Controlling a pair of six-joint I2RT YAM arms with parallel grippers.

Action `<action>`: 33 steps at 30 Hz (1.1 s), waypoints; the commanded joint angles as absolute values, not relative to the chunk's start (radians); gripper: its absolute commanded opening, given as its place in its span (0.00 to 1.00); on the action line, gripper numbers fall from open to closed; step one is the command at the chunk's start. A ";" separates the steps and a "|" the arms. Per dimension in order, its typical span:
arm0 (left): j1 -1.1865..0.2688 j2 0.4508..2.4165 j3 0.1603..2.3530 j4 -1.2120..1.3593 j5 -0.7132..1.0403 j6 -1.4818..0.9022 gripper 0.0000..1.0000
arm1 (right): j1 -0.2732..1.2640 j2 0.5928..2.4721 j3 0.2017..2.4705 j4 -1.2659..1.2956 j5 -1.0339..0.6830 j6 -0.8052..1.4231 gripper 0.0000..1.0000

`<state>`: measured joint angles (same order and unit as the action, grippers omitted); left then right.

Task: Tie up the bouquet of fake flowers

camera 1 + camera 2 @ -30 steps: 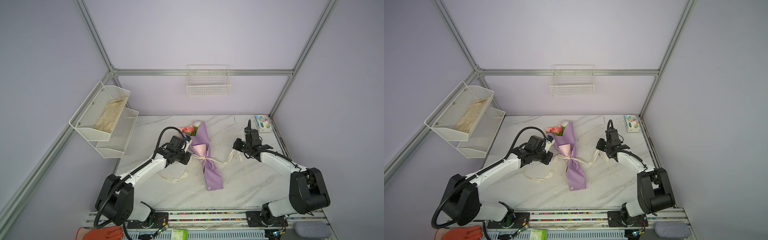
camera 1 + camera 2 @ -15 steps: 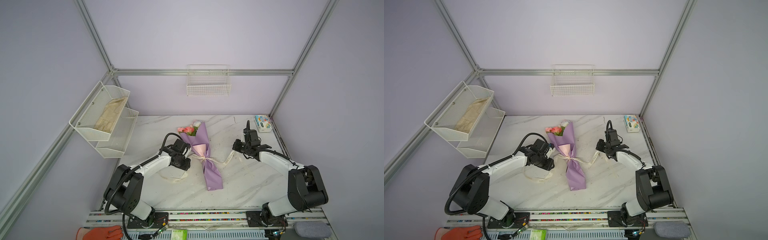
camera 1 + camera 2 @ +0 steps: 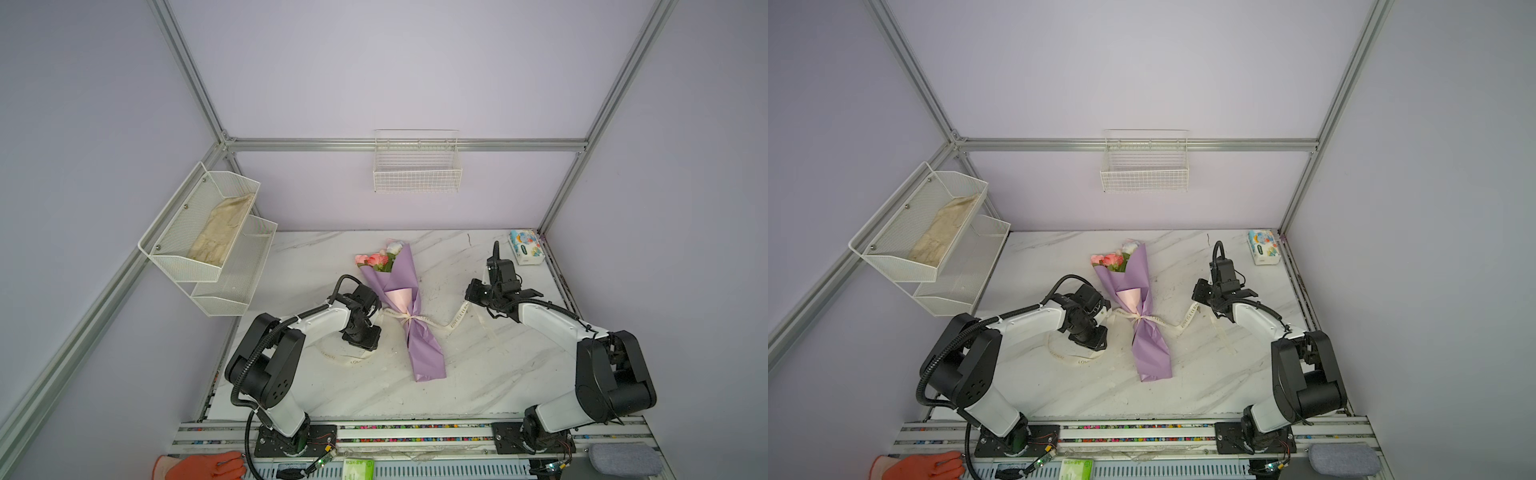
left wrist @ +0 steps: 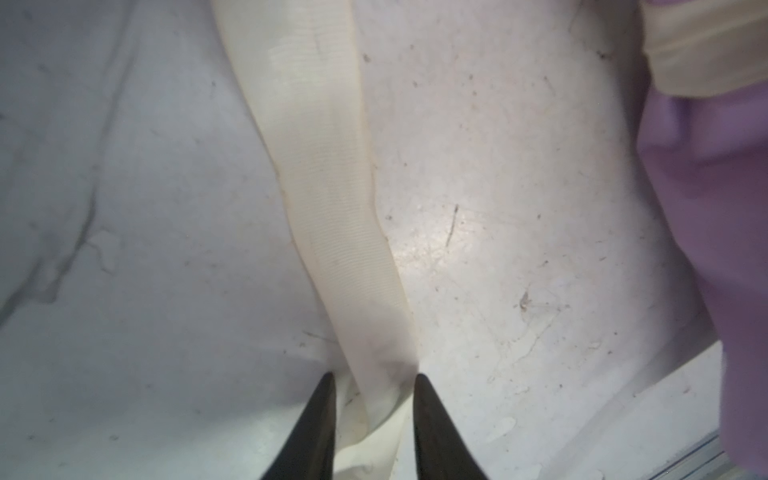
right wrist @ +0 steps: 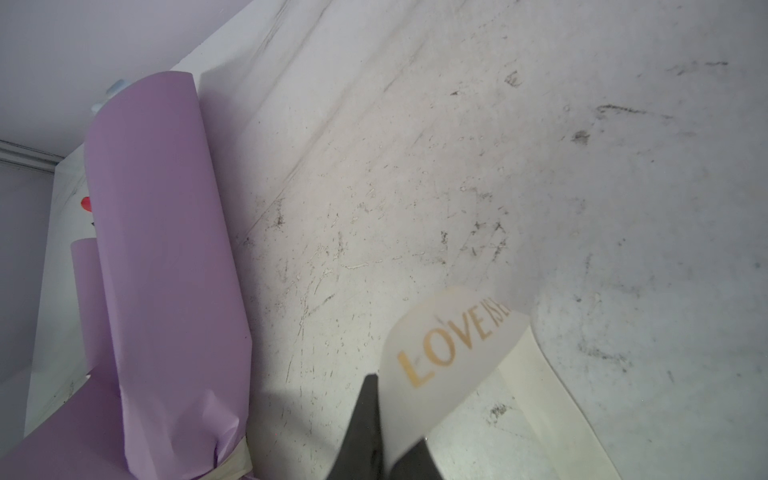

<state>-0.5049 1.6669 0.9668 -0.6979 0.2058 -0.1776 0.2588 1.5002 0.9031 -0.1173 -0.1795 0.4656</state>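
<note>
The bouquet of fake flowers [image 3: 399, 286] [image 3: 1133, 286] lies on the marble table, pink and white roses toward the back, wrapped in lilac paper [image 5: 166, 249]. A cream lettered ribbon [image 3: 409, 319] is knotted round its waist. Left of the bouquet, my left gripper [image 3: 362, 337] [image 3: 1091, 338] [image 4: 374, 376] points down at the table. It is closing on the crumpled ribbon [image 4: 332, 208]. On the other side of the bouquet, my right gripper [image 3: 471, 297] [image 3: 1200, 296] [image 5: 386, 399] is shut on the other ribbon end [image 5: 449, 345], which is lifted and reads "LOVE IS".
A slack ribbon loop [image 3: 345, 359] lies under the left arm. A tissue pack [image 3: 525, 247] sits at the back right corner. A wire basket [image 3: 417, 174] hangs on the back wall. A two-tier shelf [image 3: 243, 286] juts out at left. An orange glove [image 3: 199, 467] lies on the front rail.
My left gripper has drawn back from the bouquet's neck toward the table's front and turned downward onto the ribbon. The right arm has barely moved.
</note>
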 commanded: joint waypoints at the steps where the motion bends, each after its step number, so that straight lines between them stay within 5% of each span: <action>1: -0.512 1.677 1.012 -0.706 0.239 -0.155 0.15 | 0.256 1.520 0.927 -0.141 -0.169 0.465 0.09; 4: -0.515 1.644 1.022 -0.697 0.225 -0.154 0.00 | 0.256 1.533 0.928 -0.146 -0.170 0.466 0.10; 9: -0.521 1.525 1.026 -0.670 0.120 -0.165 0.00 | 0.256 1.536 0.927 -0.168 -0.155 0.470 0.13; 20: -0.611 1.253 0.952 -0.512 -0.108 -0.081 0.00 | 0.250 1.430 0.922 -0.306 -0.253 0.559 0.46; 24: -0.664 1.244 0.954 -0.513 -0.173 -0.050 0.00 | 0.249 1.303 0.890 -0.293 -0.328 0.604 0.50; 29: -0.745 1.181 0.934 -0.522 -0.256 0.053 0.00 | 0.264 1.250 0.816 -0.036 -0.630 0.702 0.49; 33: -0.748 1.137 0.940 -0.650 -0.269 0.071 0.00 | 0.324 1.294 0.845 -0.030 -0.615 0.693 0.48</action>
<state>-0.7486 1.1835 0.9630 -0.5751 -0.2123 0.0132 0.2893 1.2675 0.8490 -0.0879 -0.5377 0.6628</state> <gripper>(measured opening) 0.047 0.484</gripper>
